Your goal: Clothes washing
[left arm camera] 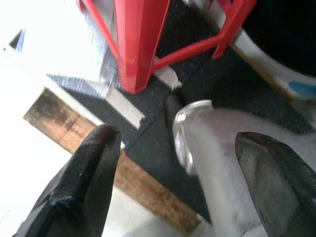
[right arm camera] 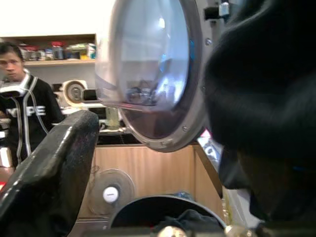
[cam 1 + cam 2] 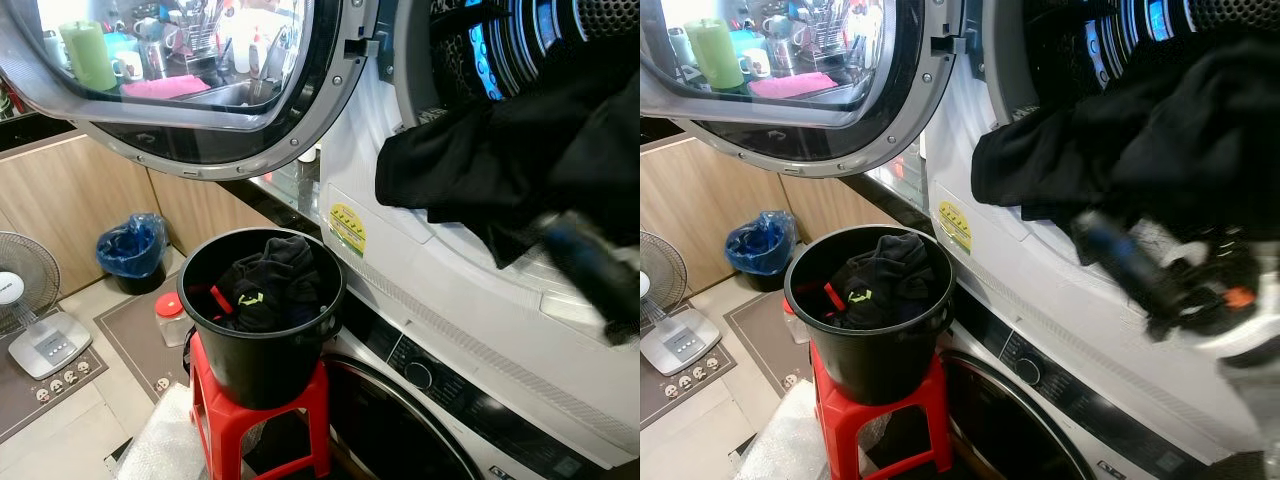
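We have a black garment (image 3: 490, 160) draped over the lip of the upper drum opening (image 3: 520, 50), part inside and part hanging down the white front panel. Our right gripper (image 3: 1160, 290) sits just below it, blurred in the head views; in the right wrist view one black finger (image 2: 49, 173) stands well apart from the dark cloth on the other side, so the jaws are open, not clenched on the garment.

To do this step well, in our judgement, we should push the hanging part fully past the lip before drawing back, so nothing trails over the door seal, and keep clear of the open door (image 3: 180, 90) swung out to our left.

The black bucket (image 3: 262, 310) on the red stool (image 3: 250, 420) still holds dark clothes (image 3: 265, 285), so more loads remain.

The head views show the bucket's contents and the second machine's door below. The right wrist view adds a person in a dark jacket (image 2: 27, 118) standing off by some shelves. The left wrist view shows our left gripper (image 1: 182, 163) hanging near the floor by the stool's leg (image 1: 136, 44), jaws spread and empty.
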Robot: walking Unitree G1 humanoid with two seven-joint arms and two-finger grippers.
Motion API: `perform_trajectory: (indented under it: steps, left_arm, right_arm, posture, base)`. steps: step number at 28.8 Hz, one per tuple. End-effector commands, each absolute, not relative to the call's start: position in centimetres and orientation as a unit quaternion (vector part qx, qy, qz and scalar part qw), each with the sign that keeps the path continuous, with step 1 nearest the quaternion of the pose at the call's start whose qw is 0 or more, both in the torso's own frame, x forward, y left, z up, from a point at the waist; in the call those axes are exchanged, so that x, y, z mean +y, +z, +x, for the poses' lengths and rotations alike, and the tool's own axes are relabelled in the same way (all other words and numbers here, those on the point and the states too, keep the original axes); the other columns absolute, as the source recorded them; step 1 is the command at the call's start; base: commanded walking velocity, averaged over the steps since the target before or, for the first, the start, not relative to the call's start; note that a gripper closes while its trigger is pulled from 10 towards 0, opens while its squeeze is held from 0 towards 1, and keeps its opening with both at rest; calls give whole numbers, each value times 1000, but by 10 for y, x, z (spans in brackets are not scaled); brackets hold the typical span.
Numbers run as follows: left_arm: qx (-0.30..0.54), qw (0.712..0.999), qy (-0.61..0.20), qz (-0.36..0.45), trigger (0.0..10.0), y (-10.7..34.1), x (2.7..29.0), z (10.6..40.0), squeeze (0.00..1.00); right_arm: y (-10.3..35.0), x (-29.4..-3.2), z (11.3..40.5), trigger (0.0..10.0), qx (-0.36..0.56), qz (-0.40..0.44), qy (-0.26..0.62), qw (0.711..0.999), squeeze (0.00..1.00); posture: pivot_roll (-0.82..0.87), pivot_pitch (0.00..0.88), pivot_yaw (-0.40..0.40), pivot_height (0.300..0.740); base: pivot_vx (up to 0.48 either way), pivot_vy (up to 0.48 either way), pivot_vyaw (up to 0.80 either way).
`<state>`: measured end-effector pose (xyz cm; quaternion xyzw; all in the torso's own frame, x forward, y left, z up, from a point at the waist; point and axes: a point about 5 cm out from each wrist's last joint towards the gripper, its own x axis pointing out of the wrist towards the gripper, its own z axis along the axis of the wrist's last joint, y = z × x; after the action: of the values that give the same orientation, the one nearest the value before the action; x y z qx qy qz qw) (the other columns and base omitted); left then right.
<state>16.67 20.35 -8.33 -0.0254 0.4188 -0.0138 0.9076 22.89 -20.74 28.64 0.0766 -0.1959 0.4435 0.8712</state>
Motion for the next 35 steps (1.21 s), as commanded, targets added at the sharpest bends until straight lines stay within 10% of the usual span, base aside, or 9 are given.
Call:
perform_trajectory:
  steps: [1, 7, 13, 23, 35]
  left_arm:
    - [385, 922, -14, -20, 10000, -75, 204, 182, 0]
    - [49, 991, -113, -57, 10000, 42, 187, 289, 0]
    - [-117, 965, -232, -24, 10000, 133, 159, 311, 0]
    - [28, 889, -456, -21, 10000, 123, 120, 271, 0]
    - [146, 853, -500, 34, 10000, 92, 118, 241, 0]
  right_arm:
    - [291, -206, 231, 10000, -206, 70, 441, 871, 0]
    - [291, -200, 243, 10000, -208, 84, 431, 874, 0]
    - [286, -199, 259, 10000, -204, 87, 374, 901, 0]
    - [286, -198, 263, 10000, -207, 87, 364, 904, 0]
    - [281, -195, 263, 10000, -198, 82, 371, 903, 0]
  posture:
    - [37, 73, -32, 740]
    - [48, 82, -38, 740]
    - [45, 84, -30, 740]
    - [49, 83, -26, 740]
    - [47, 83, -21, 740]
  base:
    - [0, 0, 0]
    - [0, 0, 0]
    - [0, 0, 0]
    - [0, 0, 0]
    - [0, 0, 0]
